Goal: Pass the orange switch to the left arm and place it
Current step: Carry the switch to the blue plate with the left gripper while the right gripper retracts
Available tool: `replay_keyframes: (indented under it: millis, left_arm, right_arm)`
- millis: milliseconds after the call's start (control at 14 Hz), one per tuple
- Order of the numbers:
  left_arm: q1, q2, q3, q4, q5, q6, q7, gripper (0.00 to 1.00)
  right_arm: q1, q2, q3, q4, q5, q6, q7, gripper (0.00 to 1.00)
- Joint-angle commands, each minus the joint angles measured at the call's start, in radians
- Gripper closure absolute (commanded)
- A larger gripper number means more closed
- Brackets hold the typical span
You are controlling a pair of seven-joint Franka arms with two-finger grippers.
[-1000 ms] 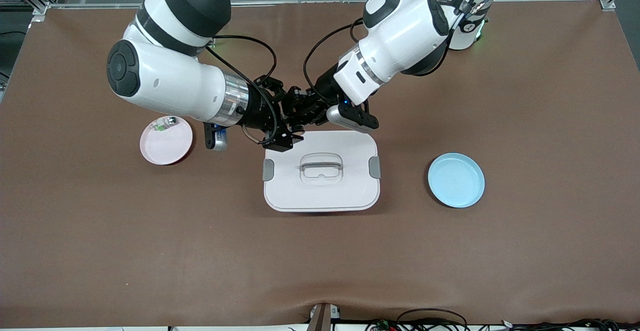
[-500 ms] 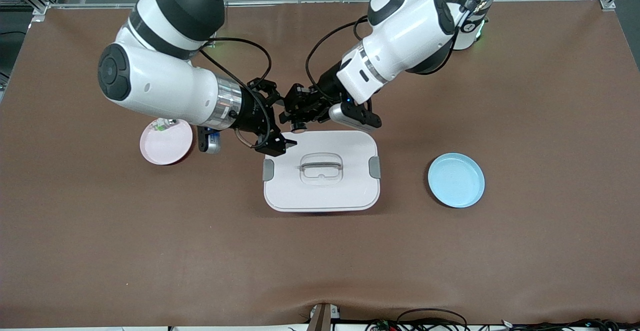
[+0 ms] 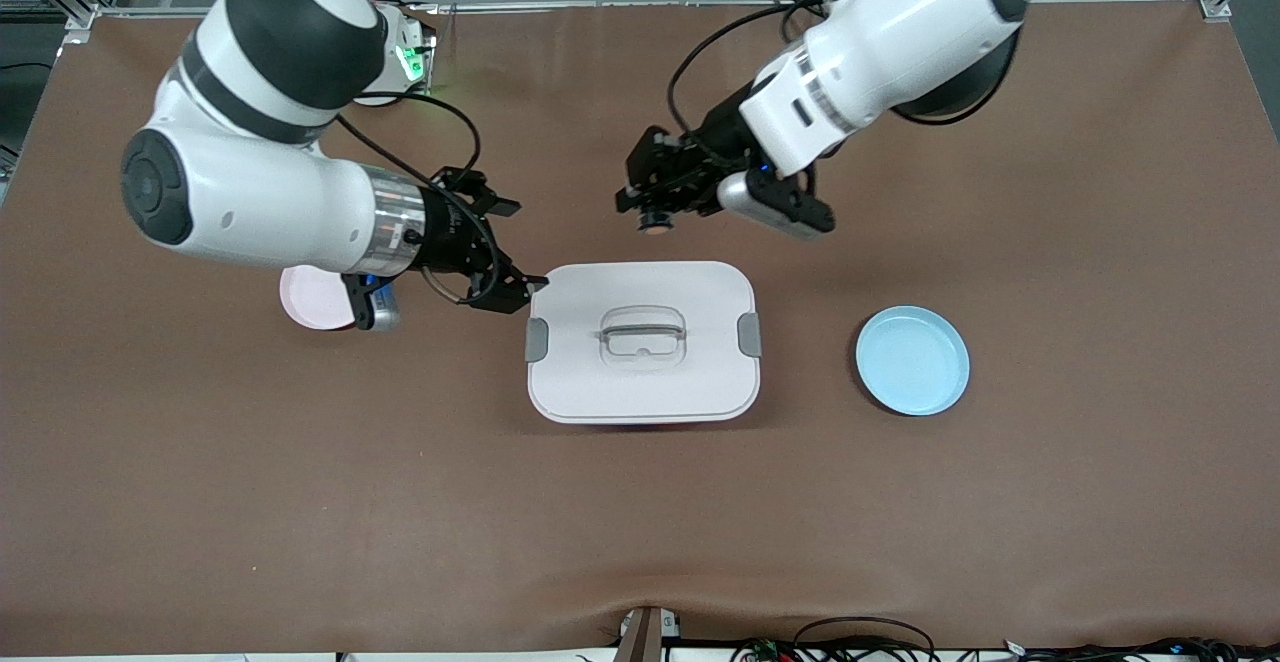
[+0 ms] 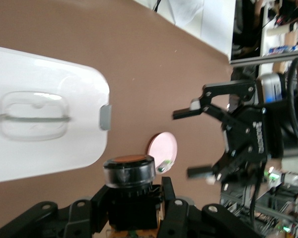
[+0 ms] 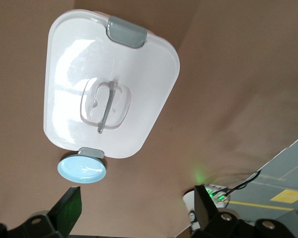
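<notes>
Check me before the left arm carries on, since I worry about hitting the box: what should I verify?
1. Switch gripped by left gripper: ok.
2. Right gripper open and empty: ok.
3. Grippers apart from each other: ok.
4. Left gripper not over the box: ok.
5. Blue plate bare: ok.
6. Switch's height against the box lid: cannot tell.

2 arms, 2 plates, 1 box, 1 orange switch.
</notes>
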Motion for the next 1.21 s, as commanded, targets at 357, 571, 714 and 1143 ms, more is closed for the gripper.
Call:
replay_keyframes:
  millis: [357, 571, 714, 1143]
  left_arm:
    - [0.162, -0.111, 0.003, 0.02, 0.206, -0.332, 0.007, 1.0]
    - [0.214, -0.112, 0.003, 0.019, 0.298, -0.423, 0.004, 1.0]
    - [0.244, -0.101, 0.003, 0.012, 0.357, -0.424, -0.008, 1.0]
    - [0.374, 0.0, 0.003, 0.005, 0.493, -0.428, -0.158, 1.0]
  right_arm:
    - [-0.079, -0.038, 0.009, 0.013, -0.198, -0.228, -0.585, 0.0]
    - [-0.099, -0.058, 0.009, 0.013, -0.359, -0.306, -0.847, 0.0]
    - [-0.103, -0.077, 0.009, 0.013, -0.487, -0.332, -1.016, 0.0]
    - [-0.218, -0.091, 0.009, 0.013, -0.547, -0.473, -1.305, 0.0]
